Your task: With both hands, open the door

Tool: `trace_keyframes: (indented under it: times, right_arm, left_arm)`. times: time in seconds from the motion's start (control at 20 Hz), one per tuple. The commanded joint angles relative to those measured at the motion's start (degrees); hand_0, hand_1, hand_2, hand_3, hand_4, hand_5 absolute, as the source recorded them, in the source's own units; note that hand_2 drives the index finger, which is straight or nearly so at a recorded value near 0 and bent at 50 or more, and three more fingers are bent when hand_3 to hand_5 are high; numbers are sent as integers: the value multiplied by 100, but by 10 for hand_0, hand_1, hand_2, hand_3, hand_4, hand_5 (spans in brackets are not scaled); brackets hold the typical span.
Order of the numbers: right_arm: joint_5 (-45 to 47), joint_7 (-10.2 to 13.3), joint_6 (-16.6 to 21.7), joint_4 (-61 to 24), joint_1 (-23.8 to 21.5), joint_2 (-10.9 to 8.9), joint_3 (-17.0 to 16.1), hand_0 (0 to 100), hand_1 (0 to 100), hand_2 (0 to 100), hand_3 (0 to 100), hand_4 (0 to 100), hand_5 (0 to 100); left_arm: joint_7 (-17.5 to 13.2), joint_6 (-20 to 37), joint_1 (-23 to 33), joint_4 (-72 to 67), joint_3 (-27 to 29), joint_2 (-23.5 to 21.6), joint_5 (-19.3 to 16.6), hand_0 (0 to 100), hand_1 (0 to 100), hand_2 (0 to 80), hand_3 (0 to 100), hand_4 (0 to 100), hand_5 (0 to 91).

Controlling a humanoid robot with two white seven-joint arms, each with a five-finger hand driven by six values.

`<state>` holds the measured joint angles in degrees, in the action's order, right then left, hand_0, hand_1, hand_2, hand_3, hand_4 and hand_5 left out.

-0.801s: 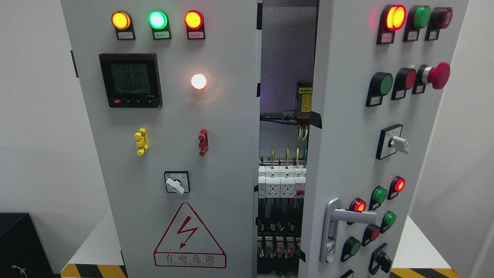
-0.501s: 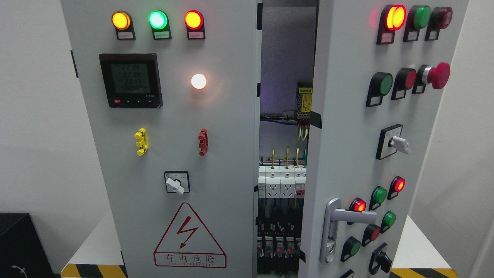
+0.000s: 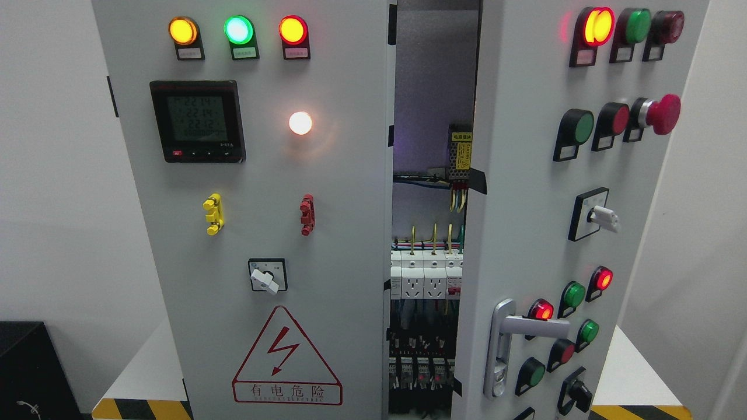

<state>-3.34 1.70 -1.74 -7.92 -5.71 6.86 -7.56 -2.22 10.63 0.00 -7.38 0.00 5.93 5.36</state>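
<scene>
No robot hand or arm shows anywhere in the head view, so whether the fingers are spread or curled cannot be told. Front and centre is the grey electrical cabinet: its right door (image 3: 543, 221) stands ajar, swung out toward the camera, with the silver lever handle (image 3: 510, 335) low on its left edge. Left of that door a tall gap (image 3: 429, 233) shows wiring, white sockets and breakers inside. Further left, the left door (image 3: 262, 192) sits flat and closed, carrying three lit lamps, a digital meter (image 3: 197, 121) and a red lightning warning triangle (image 3: 286, 359). The cabinet rests on a white table (image 3: 143, 367) with yellow-black hazard tape along the front edge, plain white walls on either side.
</scene>
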Motion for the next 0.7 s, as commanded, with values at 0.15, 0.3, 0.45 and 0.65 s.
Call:
trace_keyframes:
  times: [0.15,0.3,0.45,0.65]
  right_arm:
    - [0,-3,-1,1,0,0,0,0,0,0,0,0,0]
    - [0,-3,-1,1,0,0,0,0,0,0,0,0,0]
    - [0,-3,-1,1,0,0,0,0,0,0,0,0,0]
    - [0,-3,-1,1,0,0,0,0,0,0,0,0,0]
  left_arm:
    - [2,1,26,0,149,-4,0,0,0,0,0,0,0]
    - [2,1,26,0,140,-4,0,0,0,0,0,0,0]
    - [-111,-17,-26,-44,202,5,26,0,0,0,0,0,0]
    - [-1076,1,62,17,167,-880,-88,0,0,0,0,0,0]
